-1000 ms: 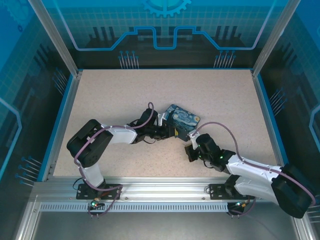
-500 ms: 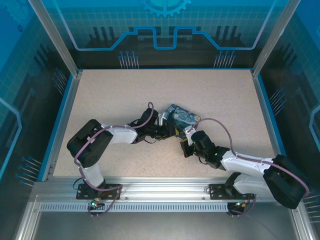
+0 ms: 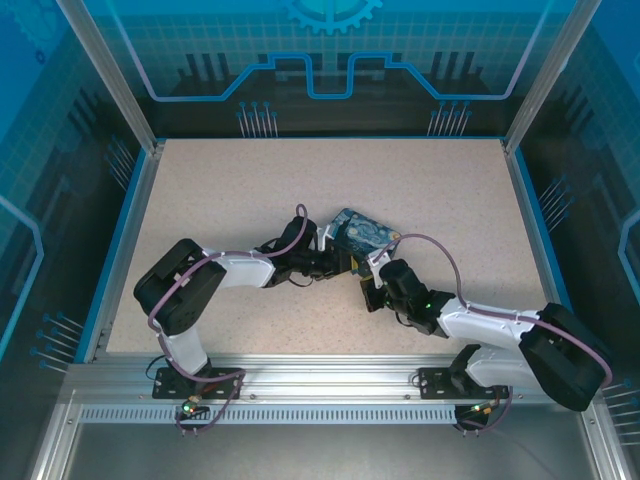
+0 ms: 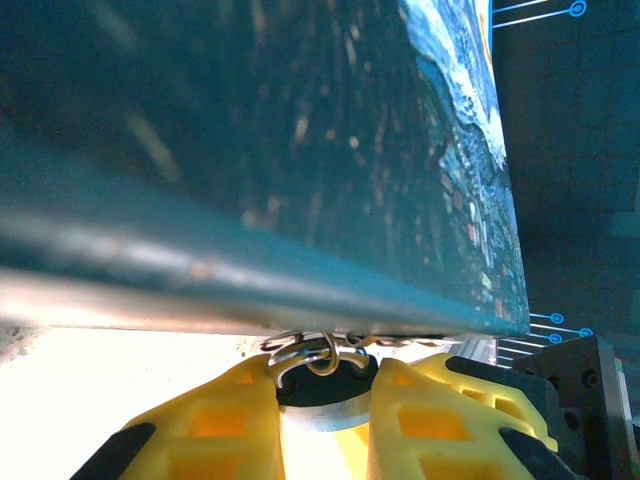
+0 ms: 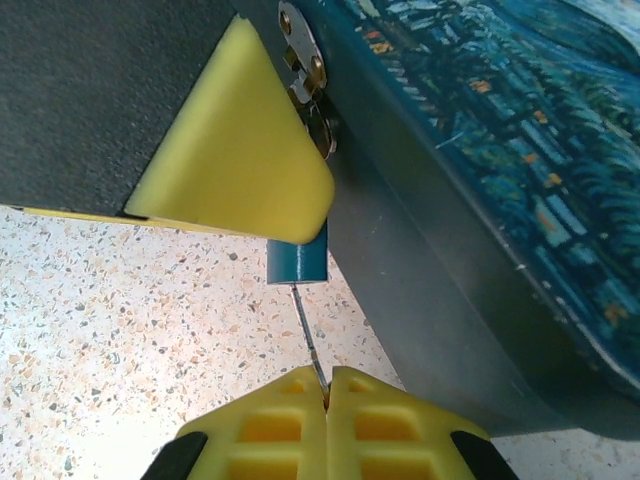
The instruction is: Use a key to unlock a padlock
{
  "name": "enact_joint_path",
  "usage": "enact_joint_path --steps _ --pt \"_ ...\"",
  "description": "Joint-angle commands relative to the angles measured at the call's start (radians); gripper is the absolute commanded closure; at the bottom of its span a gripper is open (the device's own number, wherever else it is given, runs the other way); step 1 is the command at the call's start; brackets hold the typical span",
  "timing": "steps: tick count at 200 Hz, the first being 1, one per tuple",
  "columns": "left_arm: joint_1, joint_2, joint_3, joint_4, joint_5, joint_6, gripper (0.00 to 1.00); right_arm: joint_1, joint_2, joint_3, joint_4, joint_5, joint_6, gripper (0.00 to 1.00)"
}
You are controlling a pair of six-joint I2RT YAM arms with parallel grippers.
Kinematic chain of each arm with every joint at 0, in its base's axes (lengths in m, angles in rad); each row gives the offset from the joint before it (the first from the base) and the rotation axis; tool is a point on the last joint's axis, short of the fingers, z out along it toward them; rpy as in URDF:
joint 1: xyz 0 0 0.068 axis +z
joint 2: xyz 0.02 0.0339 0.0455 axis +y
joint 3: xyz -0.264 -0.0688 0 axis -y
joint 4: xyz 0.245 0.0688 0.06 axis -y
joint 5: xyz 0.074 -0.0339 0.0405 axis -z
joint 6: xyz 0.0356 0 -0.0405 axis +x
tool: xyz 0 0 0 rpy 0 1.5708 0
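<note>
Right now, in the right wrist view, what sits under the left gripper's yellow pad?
A small blue cylinder pokes out below the left gripper's pad, beside the starry-printed box; the key runs from it into the shut right gripper. The cylinder's upper part is covered.

top: bright, even, sharp; soft shadows on beige speckled table [image 3: 250,190] | left wrist: dark teal starry-printed box [image 4: 300,150] blurred, table blown white | right wrist: crisp, evenly lit

The box [image 3: 365,232], a dark teal tin with a swirling blue-and-yellow starry print on top, is sitting tilted near the middle of the table [image 3: 250,190]. The key [image 5: 297,268], a thin grey sliver, is pointing tip-first at the small blue padlock just beside the box's dark side wall
</note>
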Motion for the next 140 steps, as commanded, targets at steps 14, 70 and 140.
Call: enact_joint_path --steps 14,70,140 --pt "-0.009 -0.021 0.023 0.042 0.006 -0.019 0.87 0.012 0.015 0.036 0.035 0.03 0.009 1.0" --pt "-0.008 -0.03 0.024 0.042 0.003 -0.034 0.87 0.01 0.031 0.05 0.065 0.042 0.016 1.0" --pt "-0.021 -0.034 0.029 0.043 -0.006 -0.057 0.87 -0.032 0.02 0.043 0.192 -0.058 0.027 1.0"
